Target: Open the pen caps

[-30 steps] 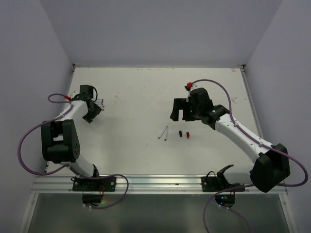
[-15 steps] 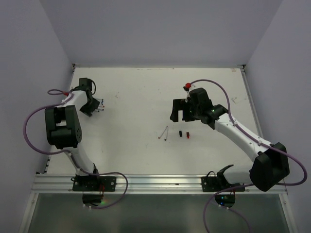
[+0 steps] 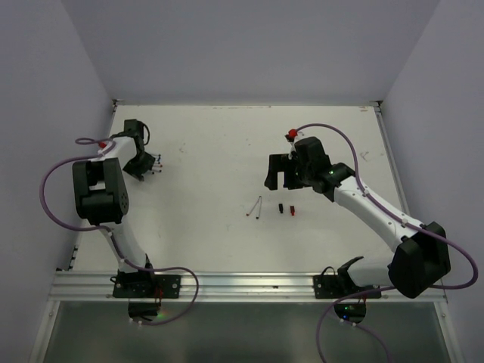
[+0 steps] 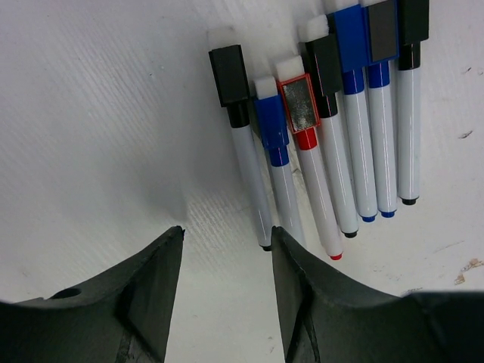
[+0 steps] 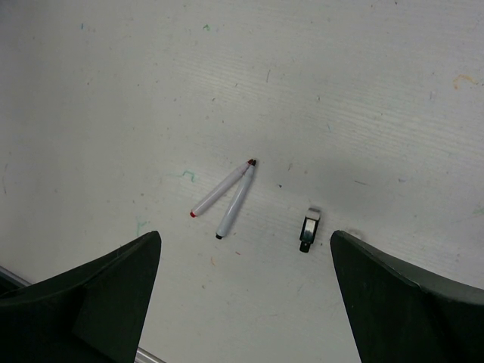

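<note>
White table (image 4: 91, 113): left gripper (image 4: 225, 261), released and empty over capped pens (image 4: 355, 151), should straddle only the end pen (image 4: 249, 174) mid-barrel, clear of its neighbours; right gripper (image 5: 243, 261) gapes empty.

A row of capped pens (image 4: 318, 189) lies side by side near the table's (image 3: 227, 144) left edge, with caps (image 4: 299, 106) of black, blue and red. Mid-table, two uncapped pens (image 5: 235, 199) form a V, beside a black cap (image 5: 308, 229) and a red cap (image 3: 292, 210).
</note>
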Motion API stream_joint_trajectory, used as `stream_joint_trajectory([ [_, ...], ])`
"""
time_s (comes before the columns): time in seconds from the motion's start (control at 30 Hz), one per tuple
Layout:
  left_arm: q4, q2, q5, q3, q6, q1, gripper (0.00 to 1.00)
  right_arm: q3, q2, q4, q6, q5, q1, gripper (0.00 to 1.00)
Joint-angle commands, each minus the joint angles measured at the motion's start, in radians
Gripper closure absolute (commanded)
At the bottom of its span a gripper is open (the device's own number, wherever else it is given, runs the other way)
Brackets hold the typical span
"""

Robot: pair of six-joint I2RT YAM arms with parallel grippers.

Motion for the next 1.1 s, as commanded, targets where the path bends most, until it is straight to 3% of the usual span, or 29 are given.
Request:
stream_joint_trajectory([
  [0.0,-0.036,0.015,-0.028,0.039,-0.029,0.009,0.47,0.017,-0.023,0.016,-0.008,-0.003,0.001,0.02],
  [0.63,-0.122,0.102,-0.069,0.092,-0.052,0.010,0.48,0.032,-0.050,-0.007,-0.009,0.020,0.000,0.02],
  [0.8,-0.096,0.092,-0.062,0.025,-0.055,0.012,0.62,0.032,-0.076,-0.012,-0.012,0.039,0.000,0.02],
  [0.87,-0.067,0.075,-0.057,-0.030,-0.053,0.013,0.76,0.026,-0.084,-0.012,-0.012,0.042,0.000,0.02],
  [0.93,-0.047,0.046,-0.062,-0.066,-0.058,0.015,0.83,0.025,-0.092,-0.012,-0.012,0.047,0.000,0.01],
  [1.0,-0.028,0.008,-0.054,-0.124,-0.064,0.017,1.00,0.023,-0.095,-0.012,-0.012,0.048,0.000,0.01],
  [1.07,-0.021,-0.023,-0.052,-0.173,-0.064,0.018,1.00,0.023,-0.093,-0.013,-0.011,0.045,0.000,0.02],
])
